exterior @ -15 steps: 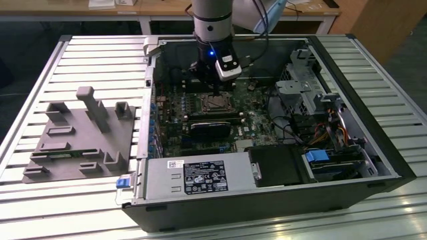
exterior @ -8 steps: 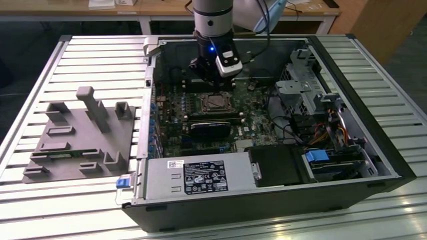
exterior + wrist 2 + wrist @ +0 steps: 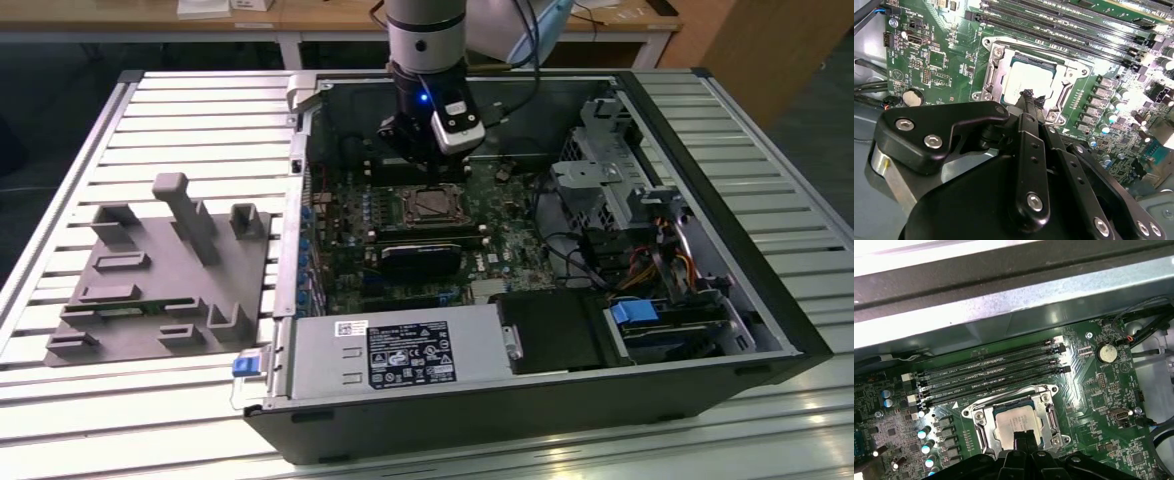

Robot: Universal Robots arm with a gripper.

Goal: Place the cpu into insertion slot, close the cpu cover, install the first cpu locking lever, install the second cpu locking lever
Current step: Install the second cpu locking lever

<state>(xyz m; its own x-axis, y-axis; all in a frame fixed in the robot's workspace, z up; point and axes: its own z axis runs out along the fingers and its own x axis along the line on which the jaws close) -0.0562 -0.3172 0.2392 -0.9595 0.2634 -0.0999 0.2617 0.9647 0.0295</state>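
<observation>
Cpu (image 3: 1021, 82), dull grey, square, socketed

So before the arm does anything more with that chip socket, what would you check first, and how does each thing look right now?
1. cpu seated flat in the insertion slot: ok.
2. cpu cover closed over the chip: ok, frame lies around it.
3. Locking levers latched: cannot tell.
4. gripper centred over the socket: ok, tips sit at the chip's edge.
5. Gripper holding nothing: ok, fingertips look together and bare.
6. memory slots clear of the arm: ok.
</observation>
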